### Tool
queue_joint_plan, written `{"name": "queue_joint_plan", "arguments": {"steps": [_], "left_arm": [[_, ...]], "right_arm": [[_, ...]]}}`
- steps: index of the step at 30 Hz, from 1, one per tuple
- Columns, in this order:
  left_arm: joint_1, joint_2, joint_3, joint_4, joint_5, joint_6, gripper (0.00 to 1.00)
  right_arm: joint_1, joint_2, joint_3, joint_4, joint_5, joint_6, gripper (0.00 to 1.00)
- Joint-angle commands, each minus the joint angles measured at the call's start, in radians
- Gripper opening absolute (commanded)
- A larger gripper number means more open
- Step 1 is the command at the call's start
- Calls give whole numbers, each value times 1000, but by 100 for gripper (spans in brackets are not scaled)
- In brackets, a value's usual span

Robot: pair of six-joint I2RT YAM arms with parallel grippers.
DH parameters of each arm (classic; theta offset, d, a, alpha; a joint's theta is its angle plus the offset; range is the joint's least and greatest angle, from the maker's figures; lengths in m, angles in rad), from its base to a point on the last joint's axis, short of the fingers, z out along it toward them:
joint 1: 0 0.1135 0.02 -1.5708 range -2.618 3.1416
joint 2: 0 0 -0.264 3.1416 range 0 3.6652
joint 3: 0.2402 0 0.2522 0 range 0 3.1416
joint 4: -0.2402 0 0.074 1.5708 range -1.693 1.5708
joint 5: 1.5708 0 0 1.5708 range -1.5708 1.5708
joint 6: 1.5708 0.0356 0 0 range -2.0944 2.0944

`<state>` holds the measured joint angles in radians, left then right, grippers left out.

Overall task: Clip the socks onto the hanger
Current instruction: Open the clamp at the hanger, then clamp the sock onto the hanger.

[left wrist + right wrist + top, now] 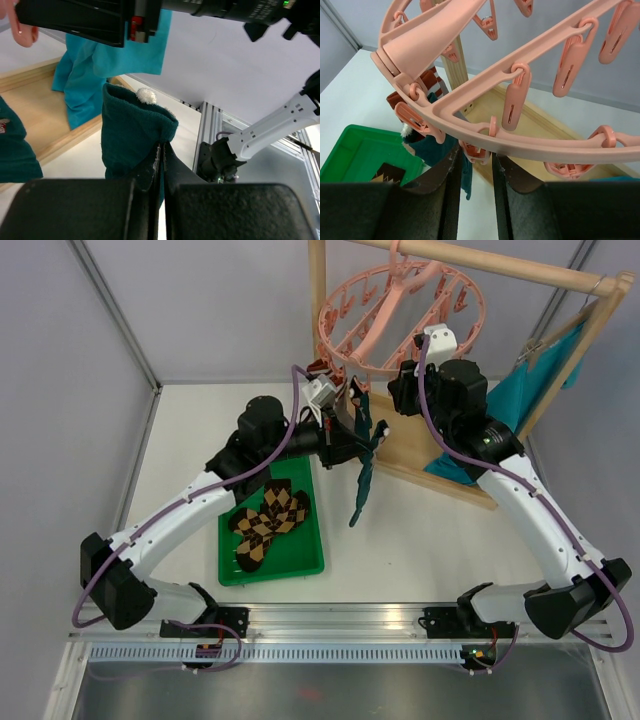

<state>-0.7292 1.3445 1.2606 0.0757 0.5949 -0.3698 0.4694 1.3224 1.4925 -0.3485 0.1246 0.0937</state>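
Sock, dark teal (pixel 134 131): clamped in your left gripper (pixel 161 150), 7 o'clock of hanger (pixel 400 322). Your right gripper (pixel 474 161) pinches hanger peg (pixel 475 151). Argyle socks (pixel 268 522): green tray (pixel 300 566), 8 o'clock of teal sock.

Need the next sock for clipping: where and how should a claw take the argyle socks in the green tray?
Probably one far end of the argyle socks, where the two spread apart, coming down from above. They lie flat and overlapped in the green tray, whose walls would block a sideways approach; a free end lifts one alone.
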Motion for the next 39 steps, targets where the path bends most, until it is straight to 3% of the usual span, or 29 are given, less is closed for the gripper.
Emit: {"name": "queue_joint_plan", "arguments": {"steps": [1,21,30,39], "left_arm": [[-6,37,39,79,-40,-5,2],[-6,228,123,194,-144,52,2],[-9,249,97,285,-244,58,2],[-22,292,135,276,-233,78,2]], "right_arm": [[5,-32,34,-18,-22,44,0],[17,-19,169,-251,-39,126,0],[17,0,199,-296,-26,149,0],[17,-2,181,-273,-32,155,0]]}}
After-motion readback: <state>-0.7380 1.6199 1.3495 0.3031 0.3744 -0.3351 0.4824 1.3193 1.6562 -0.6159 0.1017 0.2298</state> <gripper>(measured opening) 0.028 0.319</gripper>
